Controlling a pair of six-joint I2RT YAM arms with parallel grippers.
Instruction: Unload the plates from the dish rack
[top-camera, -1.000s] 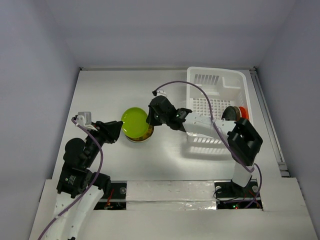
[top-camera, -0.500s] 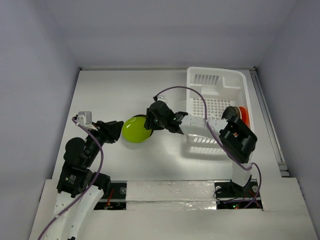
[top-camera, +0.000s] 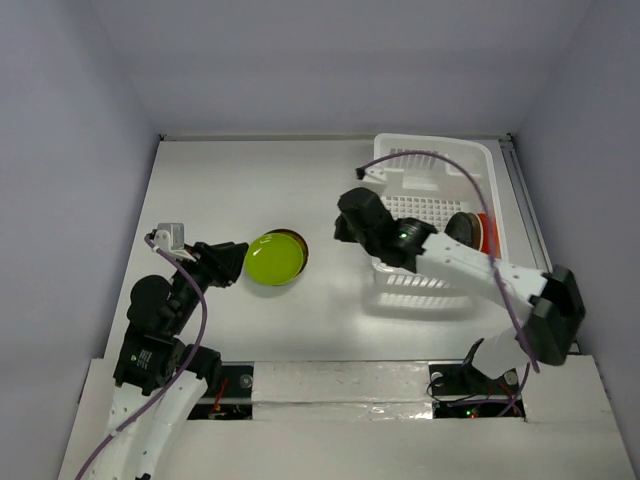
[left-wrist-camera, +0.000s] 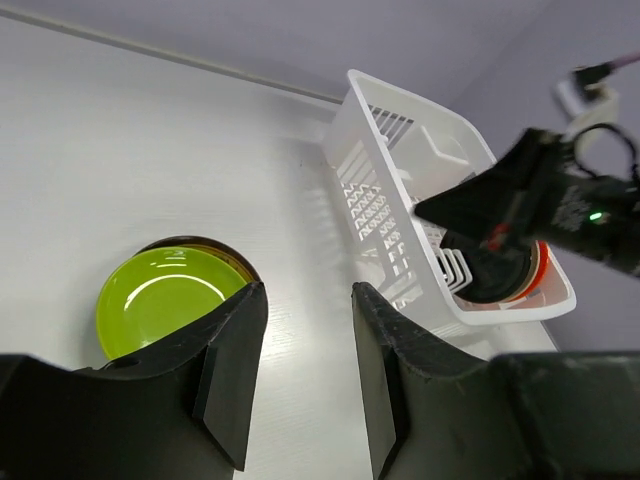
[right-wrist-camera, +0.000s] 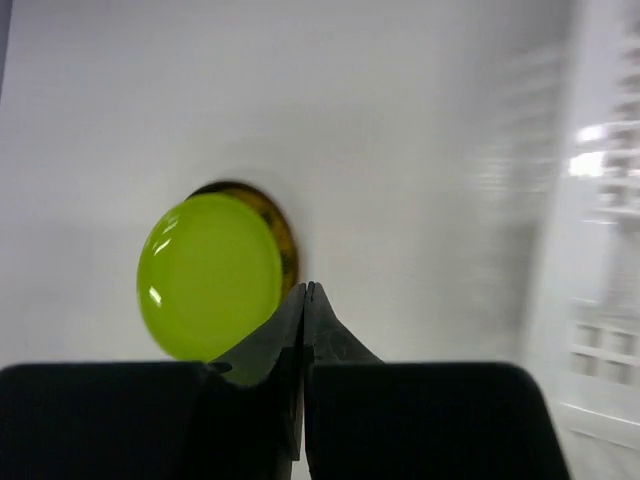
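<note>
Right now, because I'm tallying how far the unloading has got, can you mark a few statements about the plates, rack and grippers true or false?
1. The lime green plate lies on the table, atop a darker plate. True.
2. The right gripper holds a plate. False: it is shut on nothing.
3. The dish rack is empty. False: a black plate and an orange-red plate stand in it.
4. The left gripper is open and holds nothing. True.
</note>
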